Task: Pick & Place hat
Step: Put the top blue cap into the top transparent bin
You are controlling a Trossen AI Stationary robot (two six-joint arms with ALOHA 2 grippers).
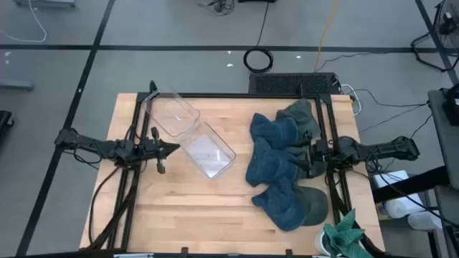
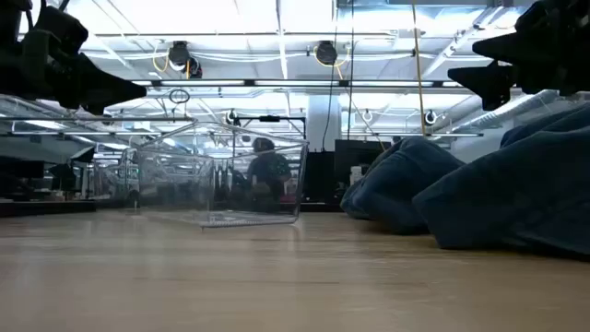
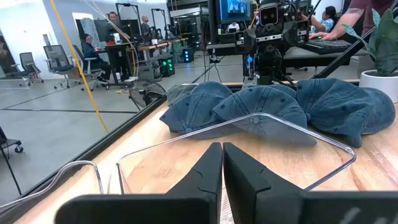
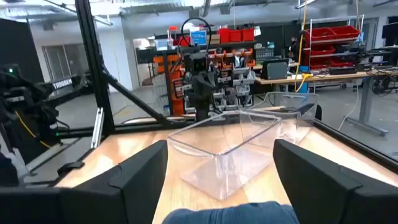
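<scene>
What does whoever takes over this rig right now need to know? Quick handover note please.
Left gripper: shut, empty, hovering beside the clear bin.
Right gripper: open, empty, above the pile of blue hats on the table's right side.
A second clear container lies behind the bin.
Done: nothing; both containers look empty, no hat gripped.
Left: grasp a hat, presumably place it in the bin.

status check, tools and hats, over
Left tool shut, empty, beside clear bin. Right tool open, above pile of blue hats, nothing gripped. No hat in bin yet. Path between looks clear.
</scene>
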